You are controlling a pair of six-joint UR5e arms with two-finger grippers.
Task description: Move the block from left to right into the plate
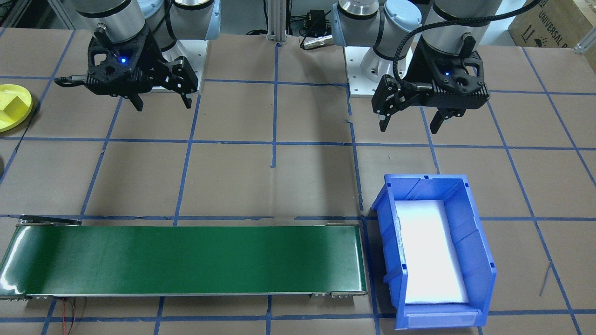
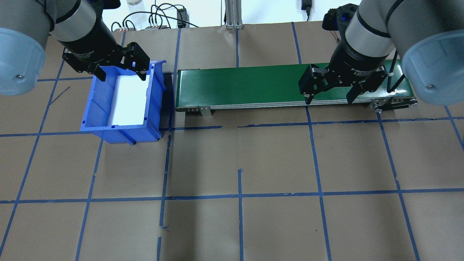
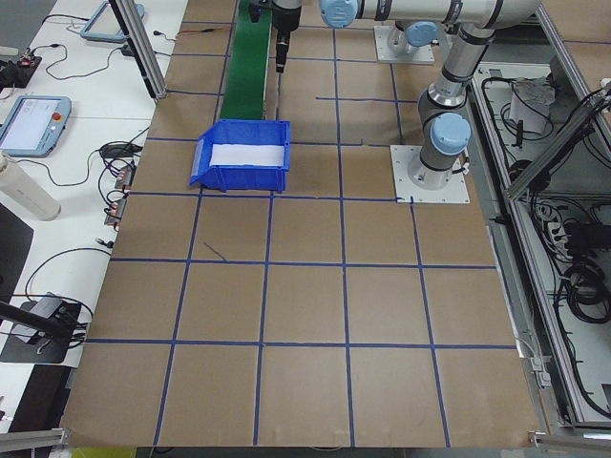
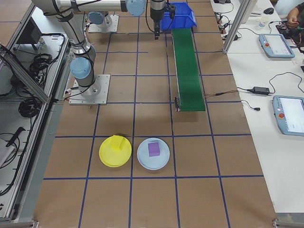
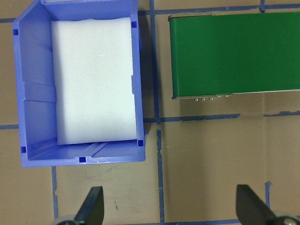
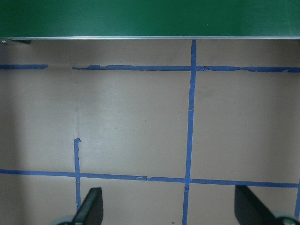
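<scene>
The left gripper [image 1: 409, 122] hung above the table with its fingers spread wide and nothing between them. In the overhead view it sat over the far rim of the blue bin [image 2: 95, 116], and its own wrist camera looked down on the bin's white foam liner [image 5: 93, 79] and the near end of the green belt [image 5: 234, 51].

The right gripper [image 1: 163, 103] was likewise spread wide and empty, hovering over bare paper beside the other end of the belt [image 1: 186, 258]. Its wrist view showed only blue tape lines [image 6: 190, 112] and the belt edge along the top.

The yellow plate [image 4: 115, 151] lay well apart from both grippers, past the belt's far end on the robot's right side of the table. In the front view it was cut off at the frame edge [image 1: 14, 108], well clear of the right gripper. A yellow block [image 4: 118, 143] lay inside it, toward the rim, its colour nearly matching the plate.

Just beside the yellow plate sat a pale blue plate [image 4: 153, 154] with a purple block [image 4: 153, 149] resting near its middle. The two plates were close together; whether their rims touched I could not tell.
</scene>
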